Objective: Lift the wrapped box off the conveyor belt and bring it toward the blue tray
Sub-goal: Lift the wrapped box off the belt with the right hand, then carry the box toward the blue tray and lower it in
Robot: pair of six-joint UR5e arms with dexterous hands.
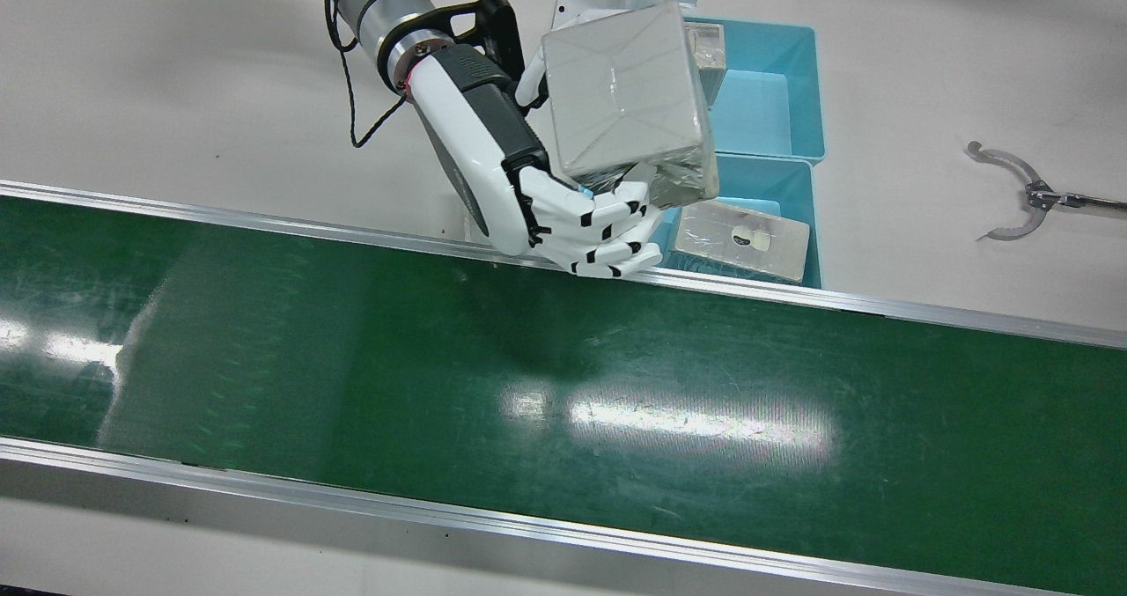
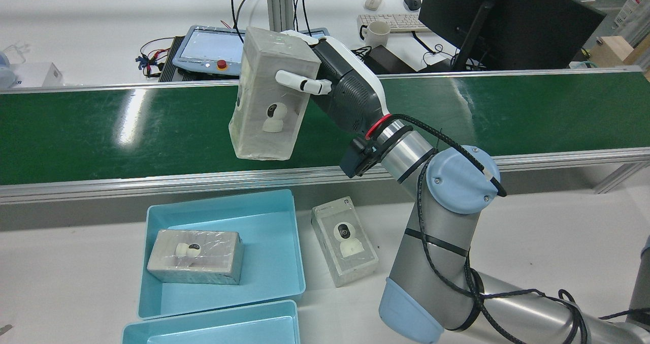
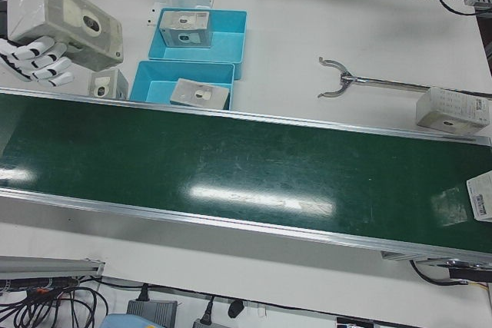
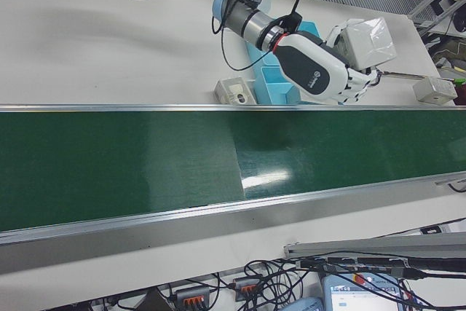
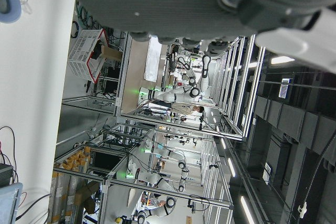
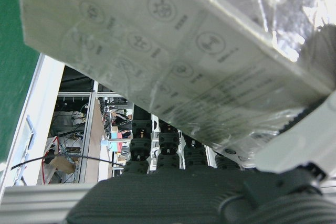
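Green conveyor belt lies bare below me; my right hand is clamped on the wrapped box, held in the air over the belt's inner rail, near the blue tray. I judge it best to keep the box level and swing it on slowly (the wrap looks slippery). That tray already holds one wrapped box, so I'd aim for the bare part. My left hand is open and empty.

Glossy, wrinkled clear film over a matt grey cardboard box, held in smooth white and black plastic fingers. Shiny green belt with scuffs and glare, edged in brushed metal rails. Smooth blue plastic tray upper right.
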